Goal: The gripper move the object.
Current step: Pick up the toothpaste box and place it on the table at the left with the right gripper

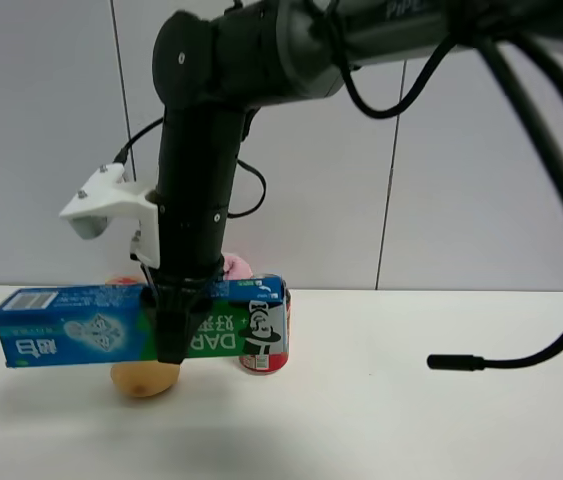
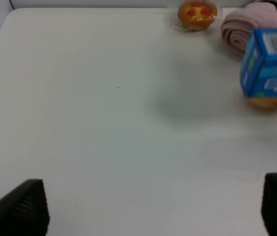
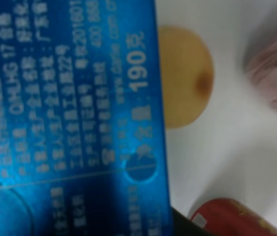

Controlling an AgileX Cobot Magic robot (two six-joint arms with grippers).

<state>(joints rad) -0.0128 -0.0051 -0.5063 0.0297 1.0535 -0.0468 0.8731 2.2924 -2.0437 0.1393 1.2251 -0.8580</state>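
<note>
The object, a long blue and green DARLIE toothpaste box, hangs level a little above the white table. My right gripper reaches down from the thick black arm and is shut on the box near its middle. In the right wrist view the box's blue printed face fills the left side. In the left wrist view the box's end shows at the far right. My left gripper is open and empty over bare table, with its fingertips at the frame's lower corners.
A tan egg-shaped ball lies under the box; it also shows in the right wrist view. A red soda can stands behind the box's right end. A pink rolled cloth and an orange toy cake sit near the back wall. A black cable end hangs at right.
</note>
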